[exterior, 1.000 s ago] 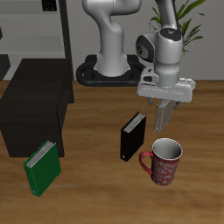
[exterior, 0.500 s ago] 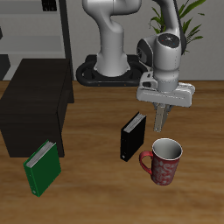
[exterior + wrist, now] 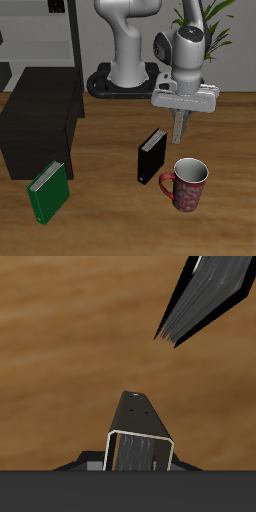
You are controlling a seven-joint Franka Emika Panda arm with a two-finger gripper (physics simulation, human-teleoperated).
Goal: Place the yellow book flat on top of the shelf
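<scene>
Wooden table point(image 3: 110, 215) lay beneath the yellow book point(image 3: 180, 130), which hung on edge, pinched narrowly by the gripper point(image 3: 181, 116) above the black book point(image 3: 152, 156) and the mug point(image 3: 187, 184), well apart from the shelf point(image 3: 40, 108). I feared it might pivot or slip (a thin hold) and land on edge, not flat.

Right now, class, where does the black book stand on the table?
In the exterior view the black book stands upright on the wooden table, just below the gripper and beside the red mug, nearer the front edge than the robot's base.
</scene>
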